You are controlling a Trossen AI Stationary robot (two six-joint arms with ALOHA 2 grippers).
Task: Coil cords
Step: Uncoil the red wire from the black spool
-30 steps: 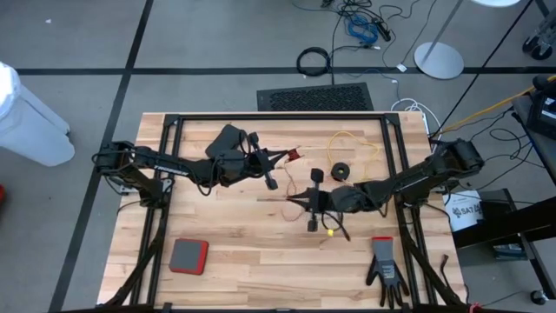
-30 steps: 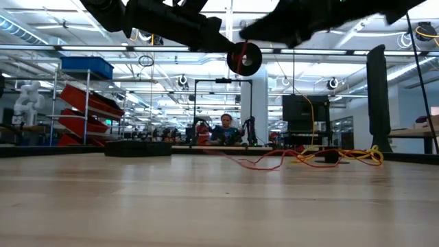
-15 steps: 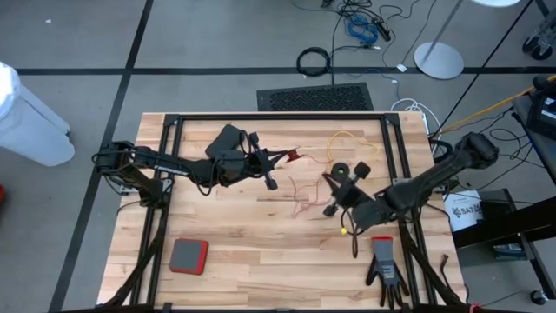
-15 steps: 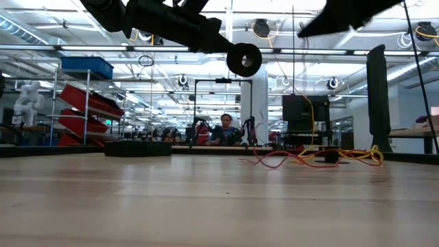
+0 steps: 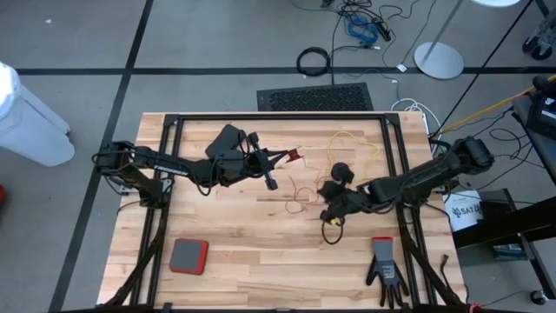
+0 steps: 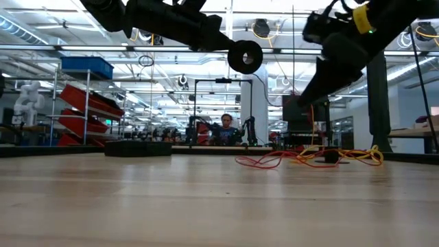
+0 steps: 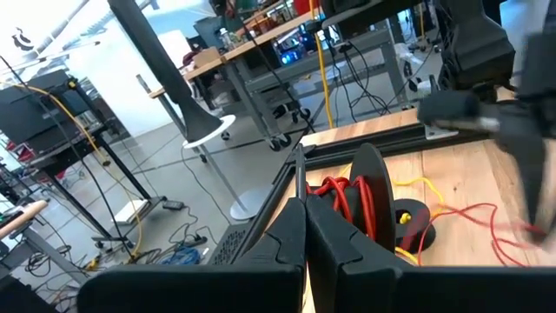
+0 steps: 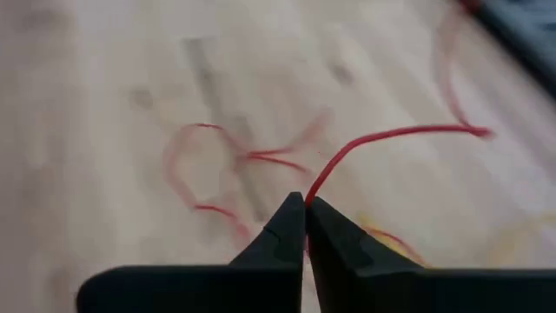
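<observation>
Two thin cords: one red (image 5: pixel 300 193), one yellow (image 5: pixel 352 139). Two black reels (image 5: pixel 340 172). One red-and-grey pad (image 5: pixel 188 256), one glove (image 5: pixel 383 263), two robot arms.

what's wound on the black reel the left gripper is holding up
Red cord is wound on the black reel pinched in the shut left gripper. Several loops show beside the reel's disc; how much more is wound behind the disc is hidden.
</observation>
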